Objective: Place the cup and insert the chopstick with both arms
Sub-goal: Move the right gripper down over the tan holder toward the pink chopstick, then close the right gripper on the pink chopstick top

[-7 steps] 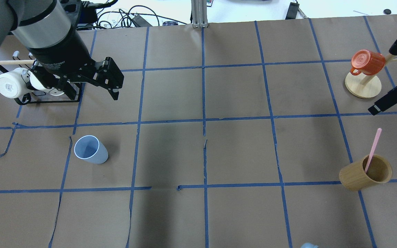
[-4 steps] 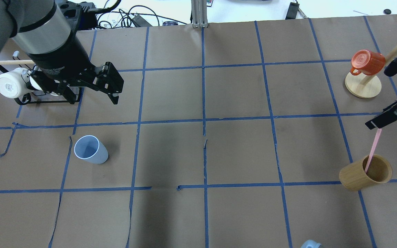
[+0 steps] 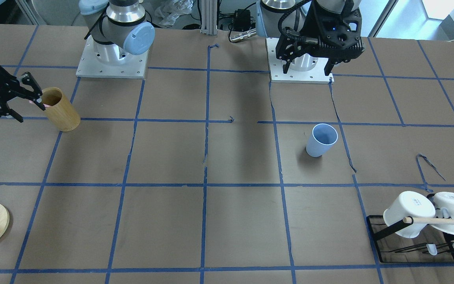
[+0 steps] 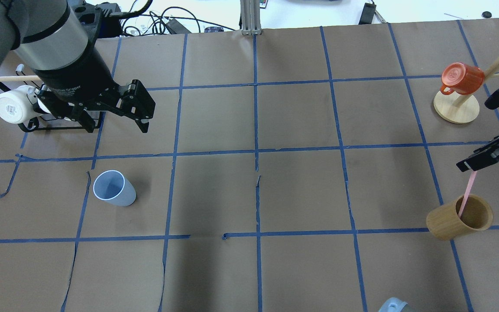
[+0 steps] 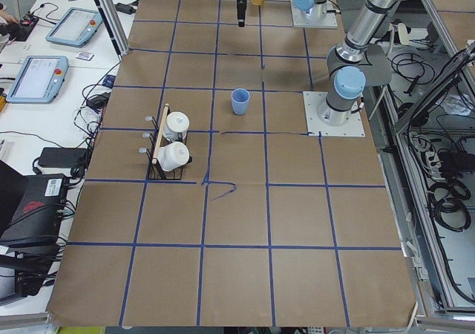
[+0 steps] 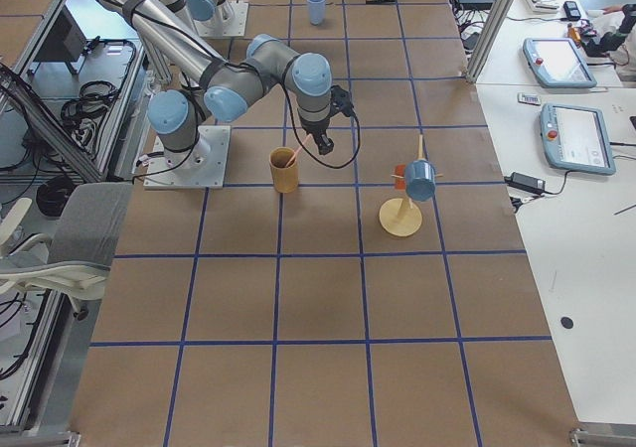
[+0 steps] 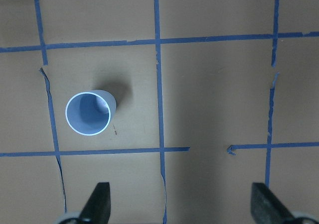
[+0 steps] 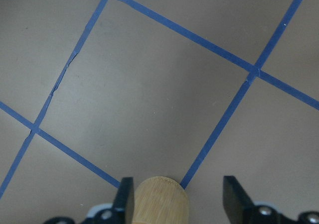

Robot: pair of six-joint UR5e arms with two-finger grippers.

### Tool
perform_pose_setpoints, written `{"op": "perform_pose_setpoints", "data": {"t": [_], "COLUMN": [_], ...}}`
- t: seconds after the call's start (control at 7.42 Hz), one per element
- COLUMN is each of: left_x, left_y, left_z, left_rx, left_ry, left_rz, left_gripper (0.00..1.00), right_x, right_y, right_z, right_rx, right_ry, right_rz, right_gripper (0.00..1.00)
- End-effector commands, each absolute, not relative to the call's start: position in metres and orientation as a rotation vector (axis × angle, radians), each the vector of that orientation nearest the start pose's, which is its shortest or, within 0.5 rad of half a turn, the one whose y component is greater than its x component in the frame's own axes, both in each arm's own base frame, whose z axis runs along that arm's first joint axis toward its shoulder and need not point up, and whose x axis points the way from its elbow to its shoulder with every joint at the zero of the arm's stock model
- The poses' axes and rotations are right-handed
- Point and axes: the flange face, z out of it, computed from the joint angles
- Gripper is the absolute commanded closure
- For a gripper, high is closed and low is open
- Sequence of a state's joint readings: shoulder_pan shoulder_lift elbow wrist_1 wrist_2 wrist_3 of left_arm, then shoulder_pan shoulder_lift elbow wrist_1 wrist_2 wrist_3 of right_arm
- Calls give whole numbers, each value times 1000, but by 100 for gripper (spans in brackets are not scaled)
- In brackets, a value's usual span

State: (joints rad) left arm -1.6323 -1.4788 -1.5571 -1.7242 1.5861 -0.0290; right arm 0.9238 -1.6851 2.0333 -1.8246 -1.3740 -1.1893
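Overhead: left tool (image 4: 117, 125), fingers spread wide and holding nothing, hangs beside the mug rack (image 4: 59, 123), nearly where it was a second ago. Cup (image 4: 113, 188), blue, upright, alone on the surface (image 4: 297, 186), unmoved. Right tool (image 4: 474, 135) has come nearer the holder (image 4: 448, 223); its lower finger now covers the top of the chopstick (image 4: 467, 193), which was fully exposed before. Chopstick, pink, leans in the holder. Orange mug (image 4: 461, 78) on its tree, unchanged.

Front: right tool (image 3: 30, 112), fingers apart, just beside the holder's rim. Cup (image 3: 321, 140) well apart from the left tool (image 3: 307, 72).

Left wrist: cup (image 7: 89, 113) seen from above, mouth up; both fingertips far apart at the bottom edge.

Right wrist: holder's wall (image 8: 162, 201) between the parted fingers; chopstick not seen here.
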Motion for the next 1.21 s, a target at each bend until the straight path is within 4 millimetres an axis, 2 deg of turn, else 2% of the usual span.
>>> {"op": "perform_pose_setpoints", "data": {"t": [0.0, 0.54, 0.67, 0.81, 1.08], "left_x": [-159, -158, -158, -158, -158], "left_y": [-437, -438, -438, -438, -438], "left_z": [522, 523, 523, 523, 522], "left_rx": [51, 51, 51, 51, 51], "left_ry": [3123, 3123, 3123, 3123, 3123], "left_rz": [75, 71, 71, 71, 73], "left_gripper": [0, 0, 0, 0, 0], "right_x": [-122, -122, -122, -123, -121], "right_y": [-421, -421, -421, -421, -416], "right_z": [344, 345, 345, 345, 340], "right_rx": [-755, -744, -746, -749, -728], "right_ry": [2812, 2810, 2813, 2820, 2789], "right_rz": [-182, -182, -175, -167, -116], "right_gripper": [68, 64, 55, 41, 44]}}
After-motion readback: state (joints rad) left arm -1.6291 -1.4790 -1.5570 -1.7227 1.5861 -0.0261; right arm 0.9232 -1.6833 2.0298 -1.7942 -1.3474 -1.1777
